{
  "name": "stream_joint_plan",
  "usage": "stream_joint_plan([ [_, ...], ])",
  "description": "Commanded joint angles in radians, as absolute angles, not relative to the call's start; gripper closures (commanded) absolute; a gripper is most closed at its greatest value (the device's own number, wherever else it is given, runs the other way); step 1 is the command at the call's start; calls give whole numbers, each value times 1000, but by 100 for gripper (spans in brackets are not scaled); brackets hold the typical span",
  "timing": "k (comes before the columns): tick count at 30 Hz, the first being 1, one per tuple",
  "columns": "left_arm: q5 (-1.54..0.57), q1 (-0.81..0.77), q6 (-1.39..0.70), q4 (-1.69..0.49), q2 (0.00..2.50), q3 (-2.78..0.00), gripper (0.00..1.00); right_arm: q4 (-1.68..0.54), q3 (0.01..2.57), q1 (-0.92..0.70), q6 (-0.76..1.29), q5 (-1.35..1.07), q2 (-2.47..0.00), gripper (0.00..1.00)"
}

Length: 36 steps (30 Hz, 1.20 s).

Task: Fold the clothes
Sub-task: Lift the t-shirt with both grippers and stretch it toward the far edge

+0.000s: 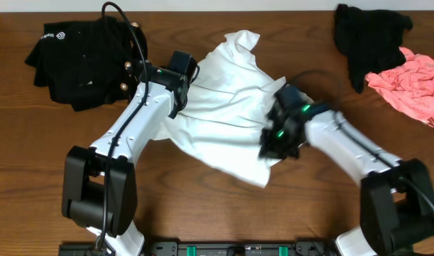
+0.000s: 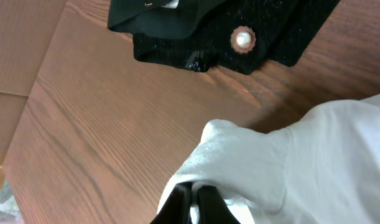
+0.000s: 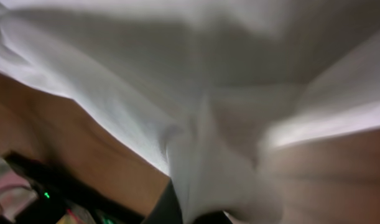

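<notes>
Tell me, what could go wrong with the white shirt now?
1. The left end effector pinches only a small bunch of the white T-shirt, so the cloth might slip out.
2. The shirt lies crumpled and uneven on the table, so a fold could come out crooked.
3. The black garment with its gold button lies close by and could get dragged along.

**Soft cloth on grained wood**

You see a matt, brown table [image 1: 202, 206] with wood grain. The white T-shirt [image 1: 224, 107] is smooth, creased cloth. Upper left, the black garment [image 1: 89, 57] looks nubbly, faintly sparkling; its button [image 2: 242, 39] is pearly, gold-rimmed.
</notes>
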State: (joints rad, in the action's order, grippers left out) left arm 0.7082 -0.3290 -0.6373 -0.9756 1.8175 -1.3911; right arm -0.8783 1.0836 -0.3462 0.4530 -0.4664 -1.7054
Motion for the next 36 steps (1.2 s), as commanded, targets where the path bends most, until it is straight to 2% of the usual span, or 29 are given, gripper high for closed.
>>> stream_joint_plan([
  [1, 713, -324, -620, -977, 1760, -1403, 94, -926, 1197, -234, 252, -459, -1709, 99],
  [6, 686, -324, -588, -976, 1713, -1403, 94, -1039, 1337, -126, 147, -455, -1709, 99],
  [15, 669, -324, -469, -911, 1611, -1403, 94, -1210, 1628, -92, 50, -370, -1709, 99],
  [25, 669, -324, -244, -622, 1348, -1407, 94, -1248, 2135, -30, -11, -241, -1709, 99],
  [36, 667, -327, -14, -303, 1171, -1407, 94, -1230, 2277, 22, -130, -205, -1709, 99],
])
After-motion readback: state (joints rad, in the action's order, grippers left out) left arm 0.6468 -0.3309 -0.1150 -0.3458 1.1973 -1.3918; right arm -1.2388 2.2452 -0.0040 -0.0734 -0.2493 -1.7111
